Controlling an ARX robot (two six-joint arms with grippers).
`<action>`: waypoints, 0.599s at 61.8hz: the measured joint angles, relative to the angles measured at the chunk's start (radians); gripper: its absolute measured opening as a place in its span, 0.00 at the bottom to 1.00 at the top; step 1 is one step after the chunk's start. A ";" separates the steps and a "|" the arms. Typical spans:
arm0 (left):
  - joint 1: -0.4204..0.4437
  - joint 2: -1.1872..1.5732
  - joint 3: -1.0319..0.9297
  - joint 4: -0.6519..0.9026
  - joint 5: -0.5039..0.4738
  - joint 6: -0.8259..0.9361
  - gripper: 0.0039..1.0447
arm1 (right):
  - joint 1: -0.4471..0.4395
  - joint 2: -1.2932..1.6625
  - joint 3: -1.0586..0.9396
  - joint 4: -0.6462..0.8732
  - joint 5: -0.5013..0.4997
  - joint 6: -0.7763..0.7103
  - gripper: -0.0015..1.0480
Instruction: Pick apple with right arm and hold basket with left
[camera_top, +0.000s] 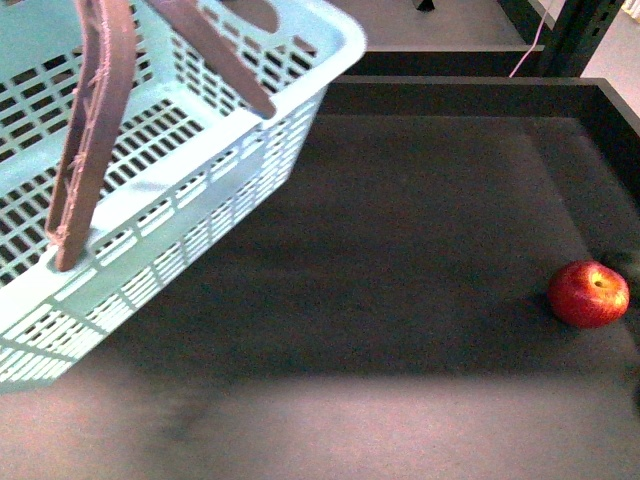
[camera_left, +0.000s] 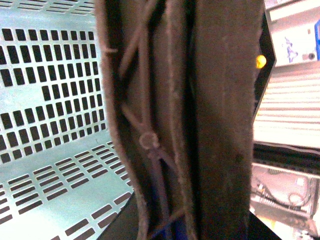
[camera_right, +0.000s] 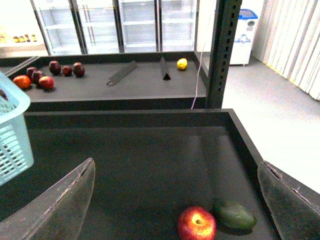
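basket (camera_top: 200, 160) upper left of front frame, tilted, handles (camera_top: 92, 130) up; left gripper fingers: can't tell, wrist view is all handle. apple (camera_top: 588, 294) far right on dark table (camera_top: 400, 250), green fruit (camera_right: 235, 215) just beside it. right gripper (camera_right: 176, 167) fingers wide apart, empty

Glossy apple (camera_top: 588, 294), smooth plastic basket (camera_top: 205, 215), matt black table (camera_top: 400, 250).

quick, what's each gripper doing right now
Left gripper: closed on the brown ribbed handles of the pale aqua plastic basket.
Right gripper: open, empty; glossy red apple not yet grasped.
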 joint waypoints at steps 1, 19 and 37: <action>-0.008 0.000 0.005 -0.003 0.000 0.002 0.15 | 0.000 0.000 0.000 0.000 0.000 0.000 0.92; -0.159 -0.012 0.059 -0.050 0.004 0.024 0.15 | 0.000 0.000 0.000 0.000 0.000 0.000 0.92; -0.213 -0.018 0.070 -0.066 0.008 0.066 0.15 | 0.000 0.000 0.000 0.000 0.000 0.000 0.92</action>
